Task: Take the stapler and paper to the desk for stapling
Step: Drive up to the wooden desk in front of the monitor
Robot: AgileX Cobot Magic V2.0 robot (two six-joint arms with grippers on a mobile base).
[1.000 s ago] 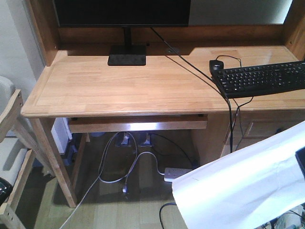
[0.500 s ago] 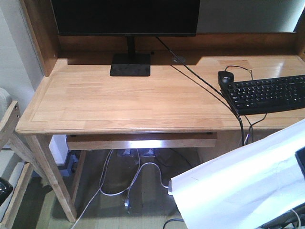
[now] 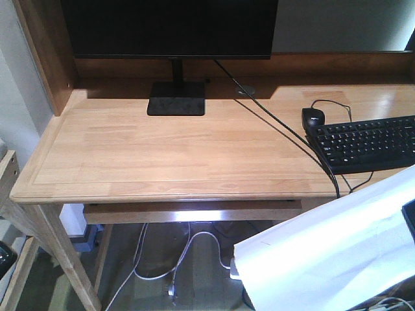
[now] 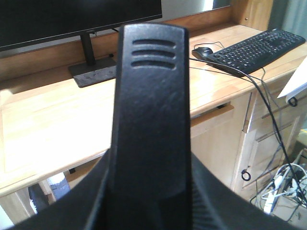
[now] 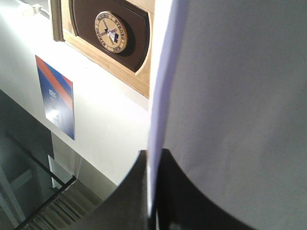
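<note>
- The right hand (image 5: 152, 211) pinches the paper (image 5: 230, 96) by one edge. From its wrist view the sheet is seen edge-on, rising out of the dark fingers.
- The left hand (image 4: 148, 206) is clamped on the stapler (image 4: 151, 91). The stapler's black ridged body stands up out of the grip and fills the middle of the left wrist view. Where finger ends and stapler begins is lost in the dark.
- In the front view the paper hangs in the air off the bench (image 3: 168, 155), before its front right corner, and covers a stretch of the front edge.
- A pull-out shelf (image 3: 188, 210) sits under the front edge, with loose cables (image 3: 188, 253) on the floor below.
- A black keyboard (image 3: 366, 142) lies by the right edge, and a mouse (image 3: 313, 117) sits just beside its back left corner.
- At the back edge a monitor (image 3: 168, 26) stands on a flat black foot (image 3: 176, 106), with a round cable hole (image 3: 245, 91) just right of it.
</note>
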